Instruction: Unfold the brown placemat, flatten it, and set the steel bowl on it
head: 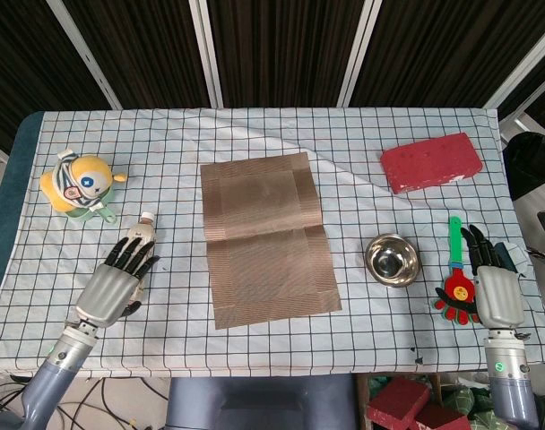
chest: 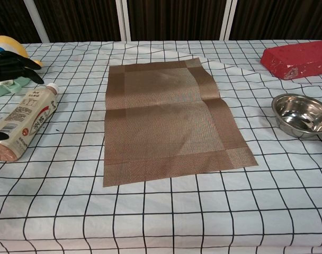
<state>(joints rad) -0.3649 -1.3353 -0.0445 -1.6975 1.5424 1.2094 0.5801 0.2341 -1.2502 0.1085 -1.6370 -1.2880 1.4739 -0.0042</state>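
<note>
— Head view first: how far along does the job look?
— The woven brown rectangular placemat [head: 266, 240] lies opened out in the middle of the checked-cloth surface [head: 255, 134]. A crease runs across its middle and the far half sits slightly skewed, so unfolding looks done and flattening only roughly so. The round shiny steel bowl [head: 393, 260] stands on the cloth to the right of the mat, apart from it, so setting it on the mat remains.
— And the hands?
— The right hand [head: 494, 288] hovers near the surface's right edge, fingers spread and holding nothing, with a red-and-green hand-shaped toy clapper [head: 455, 285] between it and the bowl. The left hand [head: 113, 283] hovers over the lower end of a lying plastic drink bottle with a beige label [head: 137, 254], fingers splayed, empty as far as can be told.
— Anything in the way?
— Not of the bowl's short path to the mat. A yellow plush doll [head: 79, 184] sits far left and a red brick-shaped block [head: 431, 162] lies far right, both well apart from the mat.
</note>
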